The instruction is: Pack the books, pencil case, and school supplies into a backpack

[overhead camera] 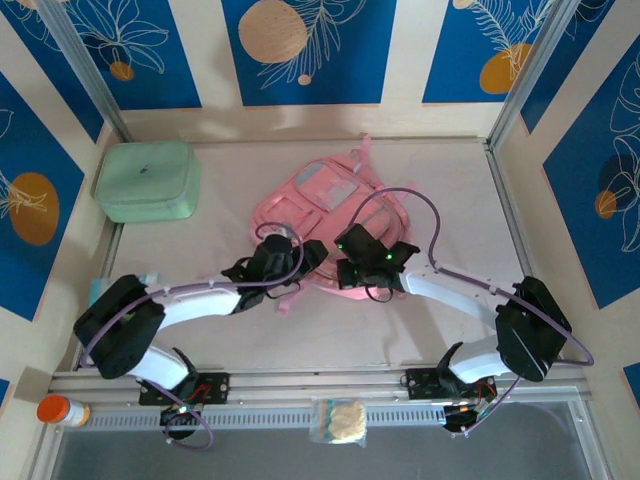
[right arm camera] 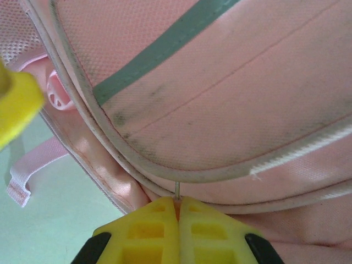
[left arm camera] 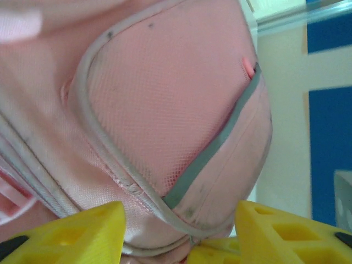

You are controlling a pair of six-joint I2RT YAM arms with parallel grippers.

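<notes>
the backpack (overhead camera: 328, 200) lies flat in the middle of the table (overhead camera: 450, 210), its near end between the two arms. both arms work at its edge, around the zip, so i judge the books, pencil case and supplies to be inside already, though the inside is hidden. what looks left is running the zip shut. a mint-green case (overhead camera: 148, 180) sits well apart at the far left, outside the job. the right gripper (right arm camera: 178, 204) is closed tight, its fingers meeting on what looks like a thin metal zip pull (right arm camera: 177, 190) at the bag's piped edge. the left gripper (left arm camera: 181, 223) stands about half open, the backpack's rounded mesh-pocket end between its fingers. i cannot tell whether it pinches the fabric or merely straddles it.
</notes>
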